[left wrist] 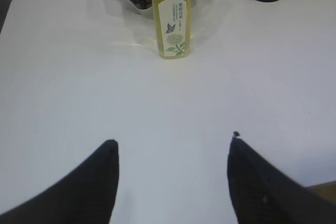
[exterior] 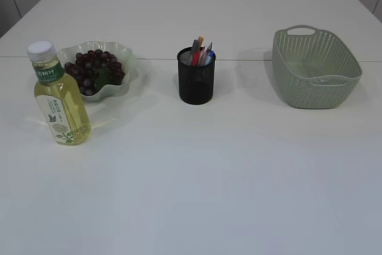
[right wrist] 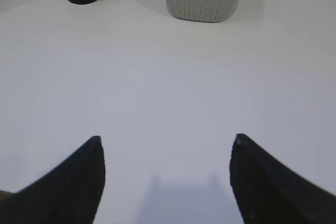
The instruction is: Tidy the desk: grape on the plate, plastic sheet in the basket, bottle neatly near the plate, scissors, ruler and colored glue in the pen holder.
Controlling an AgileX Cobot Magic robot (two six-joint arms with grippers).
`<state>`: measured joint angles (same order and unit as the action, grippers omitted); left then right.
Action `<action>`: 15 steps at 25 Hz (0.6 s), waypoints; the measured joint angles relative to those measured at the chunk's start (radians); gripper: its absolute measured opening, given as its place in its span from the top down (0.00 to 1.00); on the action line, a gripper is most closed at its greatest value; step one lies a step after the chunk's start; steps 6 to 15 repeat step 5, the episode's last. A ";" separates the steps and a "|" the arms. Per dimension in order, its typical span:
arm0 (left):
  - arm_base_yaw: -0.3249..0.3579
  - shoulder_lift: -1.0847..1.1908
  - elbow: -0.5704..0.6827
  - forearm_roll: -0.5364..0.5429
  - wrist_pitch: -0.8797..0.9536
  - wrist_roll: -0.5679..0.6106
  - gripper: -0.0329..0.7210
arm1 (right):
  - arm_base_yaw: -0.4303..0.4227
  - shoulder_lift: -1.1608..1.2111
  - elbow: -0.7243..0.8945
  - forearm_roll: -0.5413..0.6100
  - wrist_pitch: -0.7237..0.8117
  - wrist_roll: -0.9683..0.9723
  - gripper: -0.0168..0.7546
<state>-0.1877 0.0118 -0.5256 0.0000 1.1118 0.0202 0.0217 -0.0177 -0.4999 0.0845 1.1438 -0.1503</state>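
Exterior view: grapes are seen heaped on the plate, with the bottle stood upright just in front of it. Colored items are held upright in the pen holder, and the basket is set well to the right. Left gripper and right gripper are spread wide over bare table, nothing grasped.

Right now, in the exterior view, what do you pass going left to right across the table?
bottle → plate holding the grapes → pen holder → basket
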 joint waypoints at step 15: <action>0.000 0.000 0.000 0.000 0.000 0.000 0.34 | 0.000 0.000 0.000 0.000 0.000 0.000 0.23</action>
